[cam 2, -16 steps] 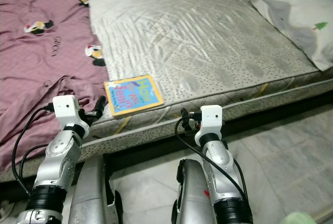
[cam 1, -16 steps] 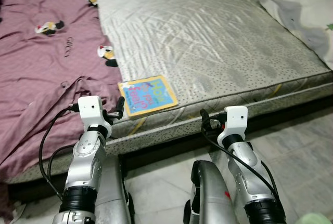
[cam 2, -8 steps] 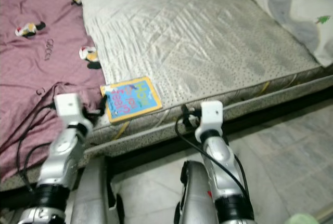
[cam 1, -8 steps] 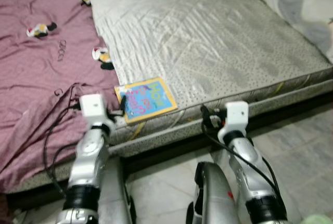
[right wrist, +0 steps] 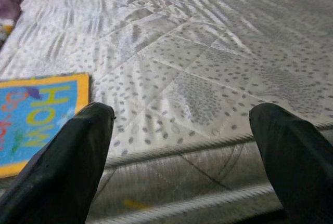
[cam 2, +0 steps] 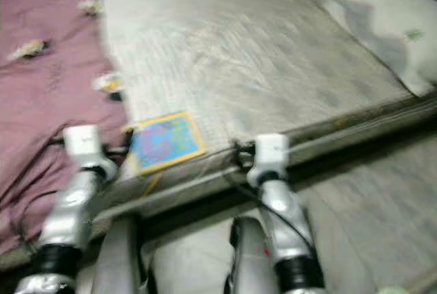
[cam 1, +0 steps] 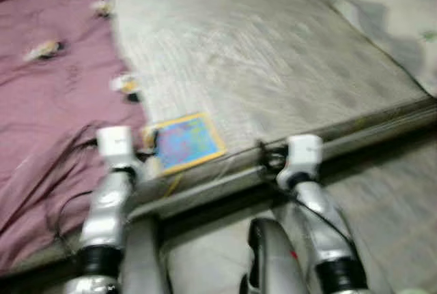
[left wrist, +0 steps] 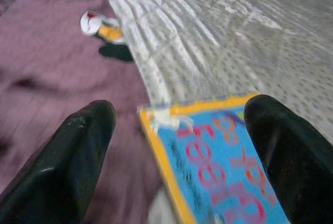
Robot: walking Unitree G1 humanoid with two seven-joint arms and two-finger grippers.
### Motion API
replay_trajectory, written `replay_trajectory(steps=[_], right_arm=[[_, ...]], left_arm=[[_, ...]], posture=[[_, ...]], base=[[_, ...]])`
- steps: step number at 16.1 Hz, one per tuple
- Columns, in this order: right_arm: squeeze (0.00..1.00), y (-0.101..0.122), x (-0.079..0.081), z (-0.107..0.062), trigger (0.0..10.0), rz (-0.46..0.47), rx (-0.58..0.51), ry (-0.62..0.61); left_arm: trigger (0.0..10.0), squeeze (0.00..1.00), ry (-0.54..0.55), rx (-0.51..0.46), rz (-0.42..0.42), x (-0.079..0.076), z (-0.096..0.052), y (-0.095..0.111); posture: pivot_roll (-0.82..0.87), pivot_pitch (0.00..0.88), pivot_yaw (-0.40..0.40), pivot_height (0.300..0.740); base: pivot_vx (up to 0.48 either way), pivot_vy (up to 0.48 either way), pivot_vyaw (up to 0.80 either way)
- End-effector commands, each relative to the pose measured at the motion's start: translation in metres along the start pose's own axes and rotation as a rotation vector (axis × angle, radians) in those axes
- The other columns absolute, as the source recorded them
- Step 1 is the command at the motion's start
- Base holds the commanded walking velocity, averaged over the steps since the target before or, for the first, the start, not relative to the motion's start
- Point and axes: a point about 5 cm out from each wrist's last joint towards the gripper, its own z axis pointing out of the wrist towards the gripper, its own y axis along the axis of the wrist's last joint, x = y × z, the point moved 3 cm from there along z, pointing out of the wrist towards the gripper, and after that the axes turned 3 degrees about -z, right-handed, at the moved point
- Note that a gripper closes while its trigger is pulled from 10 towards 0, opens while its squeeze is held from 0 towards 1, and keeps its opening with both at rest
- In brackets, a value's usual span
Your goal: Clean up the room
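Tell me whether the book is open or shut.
Shut: the book lies flat on the mattress, cover up, in front of and below the open left gripper's fingers.

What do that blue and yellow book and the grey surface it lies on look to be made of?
The flat blue book with a yellow border looks like glossy printed card or paper: thin, stiff, with bright lettering. The grey quilted mattress appears to be satiny woven fabric, stitched in diamonds with a dotted pattern and a slight sheen.
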Motion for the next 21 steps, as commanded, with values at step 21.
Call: replay_trajectory(steps=[21], right_arm=[[0.00, -0.010, -0.014, -0.006, 10.0, -0.016, 0.039, -0.035]], left_arm=[[10.0, 0.00, 0.038, 0.157, -0.125, -0.014, -0.010, -0.023]], posture=[[-0.04, 0.118, -0.027, 0.498]], base=[[0.000, 0.000, 0.00]])
